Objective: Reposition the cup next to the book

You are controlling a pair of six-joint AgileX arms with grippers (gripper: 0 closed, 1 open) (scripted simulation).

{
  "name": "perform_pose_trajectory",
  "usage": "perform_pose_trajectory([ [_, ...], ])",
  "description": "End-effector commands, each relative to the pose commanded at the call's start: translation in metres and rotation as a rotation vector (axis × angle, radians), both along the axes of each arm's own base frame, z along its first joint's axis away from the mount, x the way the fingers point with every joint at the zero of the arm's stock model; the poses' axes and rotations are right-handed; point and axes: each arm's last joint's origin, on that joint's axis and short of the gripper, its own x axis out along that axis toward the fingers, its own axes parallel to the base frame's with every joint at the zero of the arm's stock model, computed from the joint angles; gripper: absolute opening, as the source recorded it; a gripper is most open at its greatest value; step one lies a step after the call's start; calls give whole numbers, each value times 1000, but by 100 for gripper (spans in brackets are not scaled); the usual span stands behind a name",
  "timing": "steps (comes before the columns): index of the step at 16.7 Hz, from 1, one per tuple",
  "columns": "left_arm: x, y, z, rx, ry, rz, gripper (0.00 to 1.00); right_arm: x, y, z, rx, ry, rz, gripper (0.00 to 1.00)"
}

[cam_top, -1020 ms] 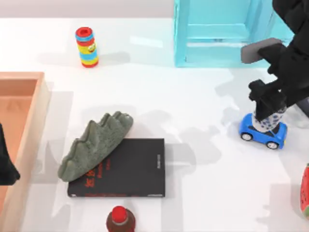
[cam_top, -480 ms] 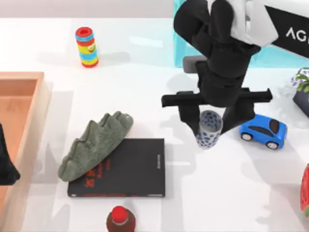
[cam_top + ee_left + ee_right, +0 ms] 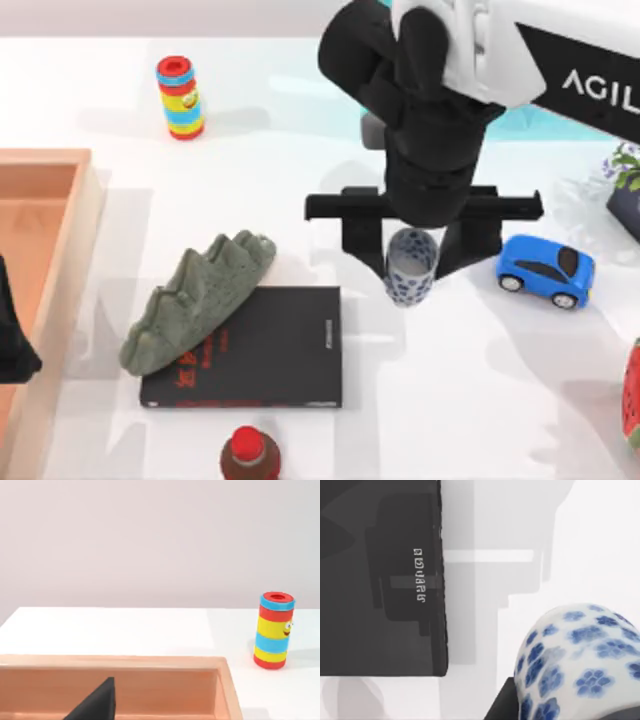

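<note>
Right hand (image 3: 411, 262) is pinching the cup (image 3: 410, 266) btwn its two dark fingers, carrying it off the tabletop (image 3: 300, 180), just beside the book (image 3: 262, 347) on the side nearest the blue toy car (image 3: 546, 270), near the book's far corner. Cup is a small cylinder, white w/ dense dark-blue flower-like blots all over; open mouth faces up in top view, rim pale grey-blue. In right wrist view the cup (image 3: 580, 665) bulges round, the blots in loose clusters, w/ the book's (image 3: 380, 580) edge and small pale print alongside; shadow of the hand falls on the cover. Book is flat, black, red lettering near the corner where the grey-green ridged rock (image 3: 197, 297) overlaps it. Red-capped brown bottle (image 3: 248, 455) sits just off the book's near edge. Striped cylinder (image 3: 180, 97) stands well apart from the book. Left arm (image 3: 12, 340) parked over the wooden tray (image 3: 60, 300), well apart from the book; can't tell its hand's state.
</note>
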Motion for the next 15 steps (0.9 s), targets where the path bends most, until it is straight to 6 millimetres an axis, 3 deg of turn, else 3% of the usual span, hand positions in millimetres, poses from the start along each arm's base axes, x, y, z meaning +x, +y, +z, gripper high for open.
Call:
perform_pose_trajectory([
  [4,0,0,0,0,0,0,100,1,-2,-3,3,0,-5,0],
  [15,0,0,0,0,0,0,100,0,1,-65,0,0,0,0],
])
